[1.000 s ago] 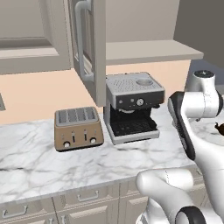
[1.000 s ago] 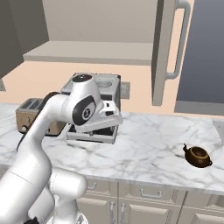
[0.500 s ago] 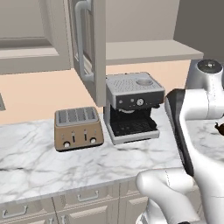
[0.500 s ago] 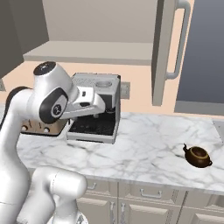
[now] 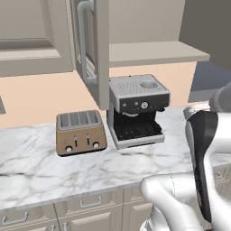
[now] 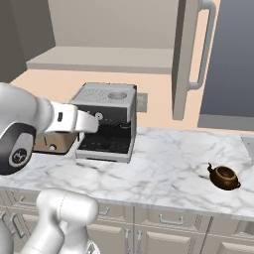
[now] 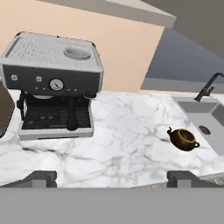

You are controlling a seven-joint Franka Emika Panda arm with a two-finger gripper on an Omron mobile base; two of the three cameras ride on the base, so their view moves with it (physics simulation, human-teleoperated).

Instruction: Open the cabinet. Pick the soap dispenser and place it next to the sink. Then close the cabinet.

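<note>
My pincer (image 7: 113, 178) is spread wide, and that little brown dispenser (image 7: 183, 138) by the sink (image 7: 194, 108) (if that's it) looks light, hard and slick, so I'd pinch its round belly.

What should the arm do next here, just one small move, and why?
Probably raise the open tool toward the cabinet door to push it shut: both doors stand open, and the soap dispenser already sits beside the sink.
</note>
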